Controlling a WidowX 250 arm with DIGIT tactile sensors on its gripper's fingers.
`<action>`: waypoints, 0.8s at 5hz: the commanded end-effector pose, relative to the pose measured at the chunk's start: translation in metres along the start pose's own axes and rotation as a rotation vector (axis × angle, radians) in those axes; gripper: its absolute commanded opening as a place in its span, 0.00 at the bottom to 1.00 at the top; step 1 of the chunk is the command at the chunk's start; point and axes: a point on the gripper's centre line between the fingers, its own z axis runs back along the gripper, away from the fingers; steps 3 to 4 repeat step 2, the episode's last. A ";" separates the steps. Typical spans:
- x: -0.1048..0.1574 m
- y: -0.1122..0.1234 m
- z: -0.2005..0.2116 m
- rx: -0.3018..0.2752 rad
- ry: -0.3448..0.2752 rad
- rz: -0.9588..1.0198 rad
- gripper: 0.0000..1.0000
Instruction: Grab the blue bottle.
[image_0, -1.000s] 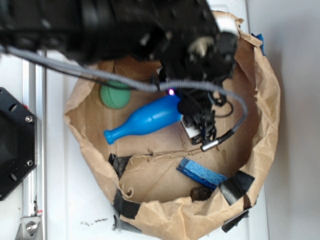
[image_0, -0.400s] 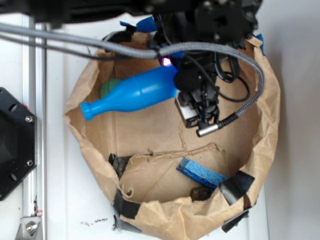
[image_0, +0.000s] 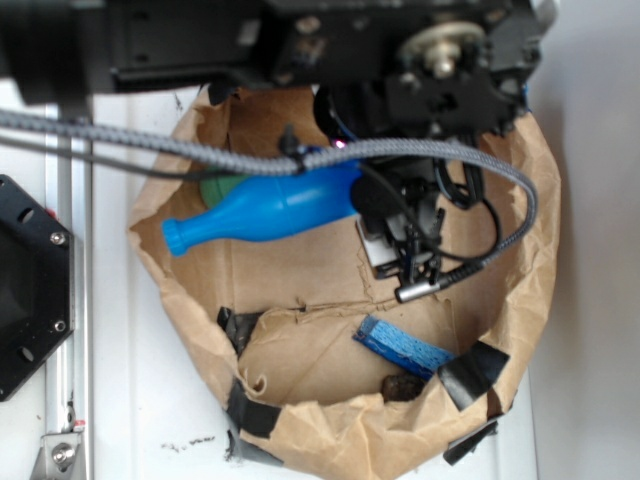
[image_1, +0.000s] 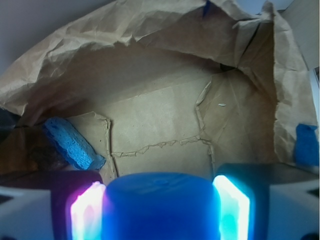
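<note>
The blue bottle (image_0: 265, 210) hangs lying sideways above the brown paper bag (image_0: 535, 270), its narrow neck pointing left and its wide base at the right. My gripper (image_0: 352, 190) is shut on that base, mostly hidden under the black arm. In the wrist view the bottle's flat base (image_1: 161, 207) fills the space between the two glowing pads (image_1: 86, 215), both pressed against its sides. The floor of the bag lies well below.
A green ball (image_0: 212, 188) peeks out behind the bottle at the bag's back left. A rough blue strip (image_0: 402, 346) and a dark lump (image_0: 400, 385) lie near the bag's front wall. Black tape patches (image_0: 472, 368) mark the rim. A black mount (image_0: 30, 285) sits left.
The gripper lifted the bottle off the bag floor and carried it up and left; since 0.4 s ago it has sunk slightly, neck still pointing left.
</note>
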 end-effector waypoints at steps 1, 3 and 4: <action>0.004 -0.002 0.013 -0.003 -0.070 0.019 0.00; 0.003 -0.003 0.010 0.015 -0.087 0.020 0.00; 0.003 -0.003 0.010 0.015 -0.087 0.020 0.00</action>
